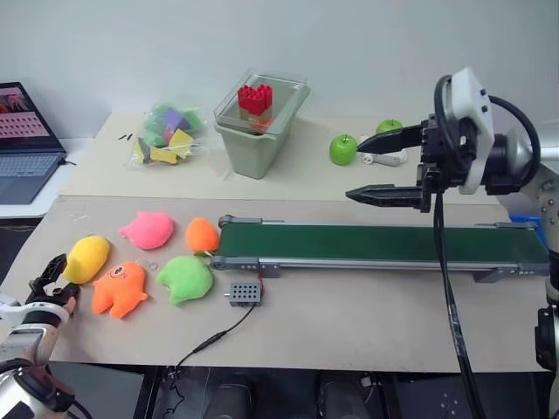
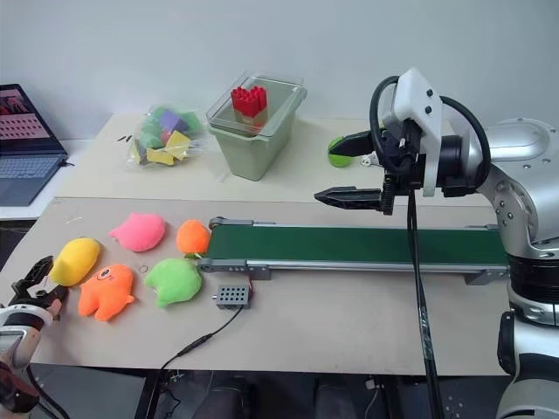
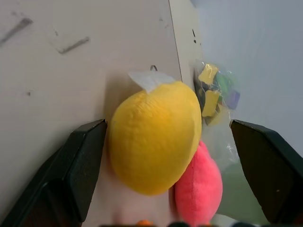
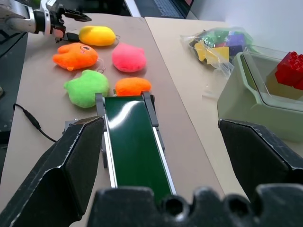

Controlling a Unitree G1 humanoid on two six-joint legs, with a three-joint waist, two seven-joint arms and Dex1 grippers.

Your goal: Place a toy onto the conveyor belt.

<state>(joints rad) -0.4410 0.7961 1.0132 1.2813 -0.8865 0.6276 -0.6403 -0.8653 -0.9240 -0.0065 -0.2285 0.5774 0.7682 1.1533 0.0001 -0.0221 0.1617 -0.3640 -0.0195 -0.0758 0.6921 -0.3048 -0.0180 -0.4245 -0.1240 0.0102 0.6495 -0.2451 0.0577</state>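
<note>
**Left claw open beside the yellow toy; right claw open above the belt**

From the head cameras I see my left gripper low at the near left corner of the table, fingers spread, just beside the yellow toy; I cannot tell from here whether it touches. The left wrist view gives what the head views don't: the toy sits between my two open fingers, one finger close against its side, the other well apart, with a white tag on the toy and the pink plush just behind it. The toy's near end is in view there.

My right gripper hangs open above the conveyor belt, holding nothing. Its wrist view looks down the belt's length toward the plush cluster; the belt's near end is hidden behind the gripper's own body.
</note>
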